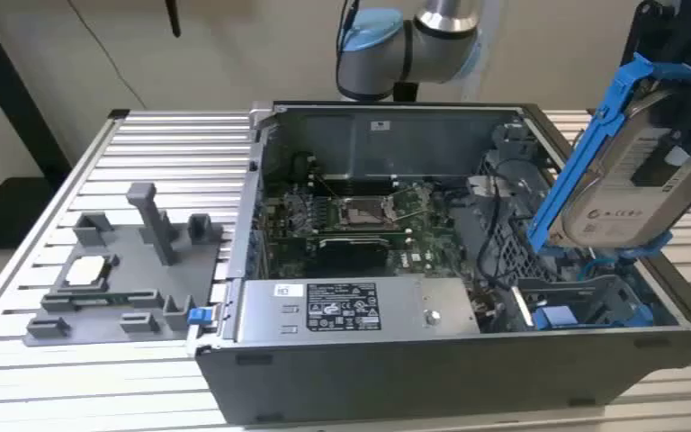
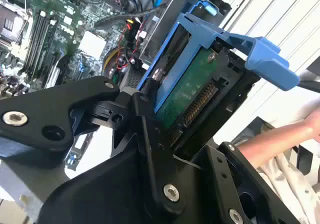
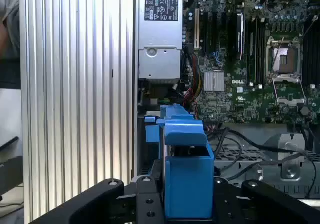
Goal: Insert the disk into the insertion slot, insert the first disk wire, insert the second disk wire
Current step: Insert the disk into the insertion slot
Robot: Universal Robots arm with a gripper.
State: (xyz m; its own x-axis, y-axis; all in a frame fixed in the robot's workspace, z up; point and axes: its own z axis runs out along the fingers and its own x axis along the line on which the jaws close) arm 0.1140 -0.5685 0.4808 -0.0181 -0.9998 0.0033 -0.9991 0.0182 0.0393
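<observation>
The tool [image 3: 186, 196] is clamped on the disk [image 1: 629, 193], which is tilted above the open computer case [image 1: 442, 355]. The case stands on a ribbed metal bench [image 1: 141, 135] before a pale wall [image 1: 237, 45].

We see the disk [image 1: 633, 193] silver-grey with a pale label, its carrier [image 1: 589, 144] bright blue. The motherboard [image 1: 424, 225] is green, the ribbed table [image 1: 154, 144] silvery-white.

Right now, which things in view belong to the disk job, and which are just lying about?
Job: the disk, held in the gripper; the insertion slot.
Lying about: grey fixture; power supply box; processor socket; a person's hand.
</observation>
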